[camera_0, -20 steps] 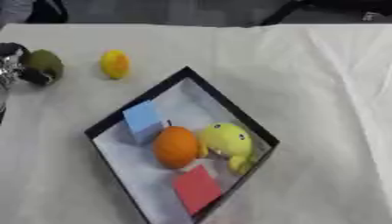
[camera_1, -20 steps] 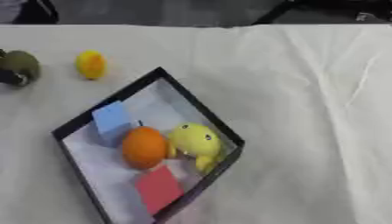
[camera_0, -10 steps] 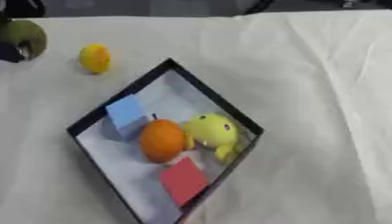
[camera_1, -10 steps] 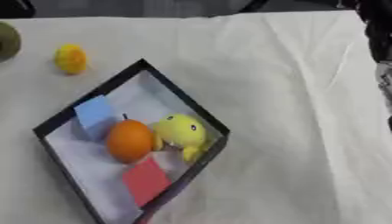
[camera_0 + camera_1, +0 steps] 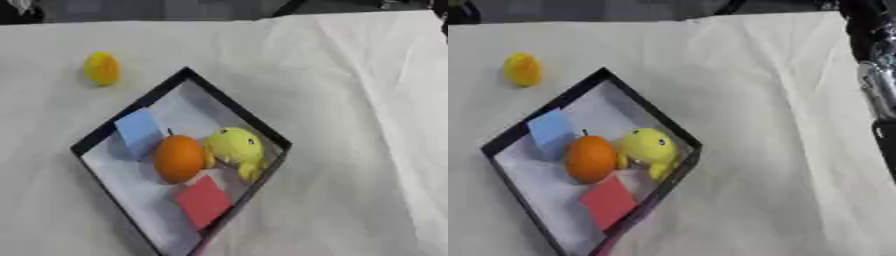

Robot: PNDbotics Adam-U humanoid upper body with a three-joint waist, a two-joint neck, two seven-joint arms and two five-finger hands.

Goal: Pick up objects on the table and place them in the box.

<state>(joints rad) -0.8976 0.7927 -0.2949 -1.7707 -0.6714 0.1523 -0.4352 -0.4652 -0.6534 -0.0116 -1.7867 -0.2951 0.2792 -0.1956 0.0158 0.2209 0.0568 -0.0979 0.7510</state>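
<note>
Honestly, we cannot tell how our fingers stand: of the right arm [image 5: 875, 75] only a black and silver length shows at the right edge of the right eye view, and no hand shows. On the white cloth [image 5: 350, 100] lies the black box [image 5: 232, 107], holding a blue block [image 5: 138, 131], an orange [image 5: 178, 158], a yellow toy [image 5: 234, 148] and a red block [image 5: 204, 201]. A little yellow ball [image 5: 101, 68] lies outside, beyond the box's far left side.

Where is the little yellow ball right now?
The yellow ball lies on the white tablecloth, outside the box, toward the far left in the left eye view, well to the left of the box's upper corner.
</note>
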